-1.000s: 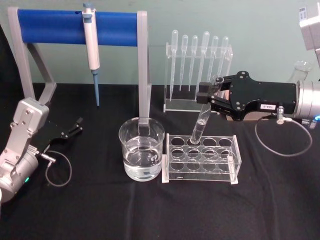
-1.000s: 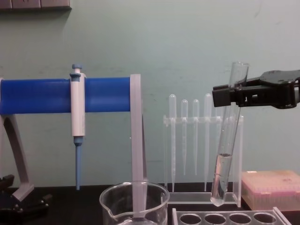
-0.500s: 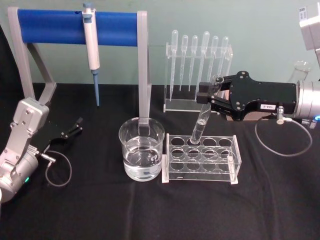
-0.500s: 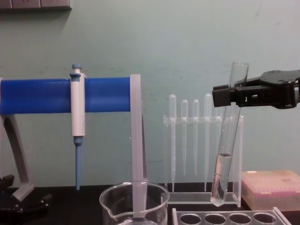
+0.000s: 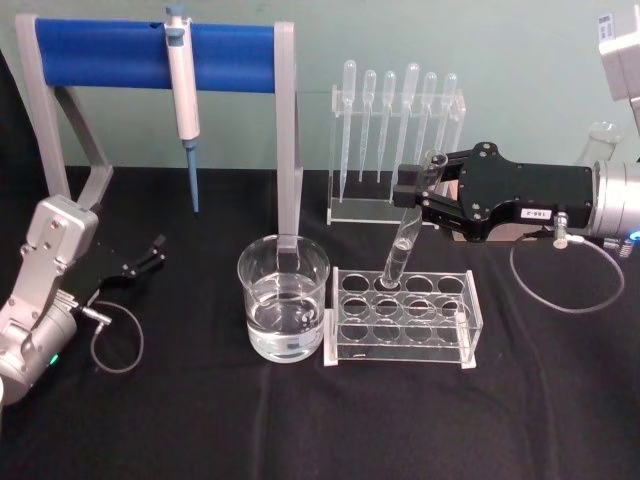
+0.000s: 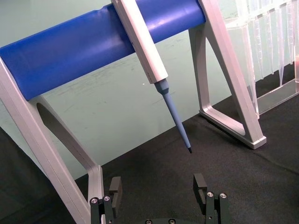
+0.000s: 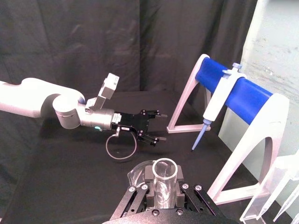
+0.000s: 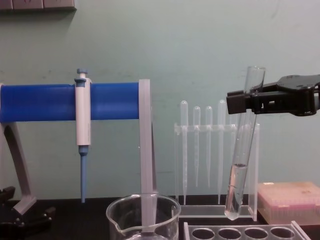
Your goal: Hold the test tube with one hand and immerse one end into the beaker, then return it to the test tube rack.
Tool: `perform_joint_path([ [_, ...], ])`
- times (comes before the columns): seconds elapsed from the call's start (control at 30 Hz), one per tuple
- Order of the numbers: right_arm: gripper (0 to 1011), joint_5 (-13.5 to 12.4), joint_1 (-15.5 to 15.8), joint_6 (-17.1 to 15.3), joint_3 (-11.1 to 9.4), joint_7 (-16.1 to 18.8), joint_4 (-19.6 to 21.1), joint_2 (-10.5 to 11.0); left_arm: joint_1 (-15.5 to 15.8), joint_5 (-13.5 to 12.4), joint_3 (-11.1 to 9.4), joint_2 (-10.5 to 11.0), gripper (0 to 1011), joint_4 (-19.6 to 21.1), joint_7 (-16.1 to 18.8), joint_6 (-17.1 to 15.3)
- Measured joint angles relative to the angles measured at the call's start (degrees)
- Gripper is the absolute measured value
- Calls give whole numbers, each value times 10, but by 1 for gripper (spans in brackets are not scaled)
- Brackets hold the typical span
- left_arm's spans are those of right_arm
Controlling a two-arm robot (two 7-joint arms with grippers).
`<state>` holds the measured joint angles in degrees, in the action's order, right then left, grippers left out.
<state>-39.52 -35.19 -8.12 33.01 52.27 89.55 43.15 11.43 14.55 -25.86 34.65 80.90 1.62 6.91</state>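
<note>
My right gripper (image 5: 412, 196) is shut on the test tube (image 5: 402, 245) near its rim and holds it slightly tilted. In the chest view the test tube (image 8: 242, 160) hangs from the right gripper (image 8: 240, 101) with its rounded bottom just above the clear tube rack (image 8: 250, 231), and a little liquid sits in its lower part. The right wrist view looks down the test tube's open mouth (image 7: 164, 173). The beaker (image 5: 283, 298), part full of clear liquid, stands left of the rack (image 5: 400, 345). My left gripper (image 5: 150, 254) rests open at the far left of the table.
A blue-barred stand (image 5: 150, 55) at the back left carries a white-and-blue pipettor (image 5: 183, 95). Behind the tube rack stands a clear holder with several plastic pipettes (image 5: 395, 130). A pink tip box (image 8: 290, 200) sits at the right. The table has a black cloth (image 5: 300, 420).
</note>
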Motion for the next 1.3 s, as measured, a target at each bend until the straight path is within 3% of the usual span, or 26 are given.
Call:
perform_joint_path([
  [0.87, 225, 0, 0, 0, 0, 0, 0, 0, 0, 0, 0, 0, 1000, 0, 0, 0],
  [1.1, 225, 1, -35, -10, 19, 10, -13, -13, 0, 0, 0, 0, 1000, 0, 0, 0],
  [1.3, 225, 11, -83, -18, 47, 25, -42, -47, 0, 0, 0, 0, 1000, 0, 0, 0],
])
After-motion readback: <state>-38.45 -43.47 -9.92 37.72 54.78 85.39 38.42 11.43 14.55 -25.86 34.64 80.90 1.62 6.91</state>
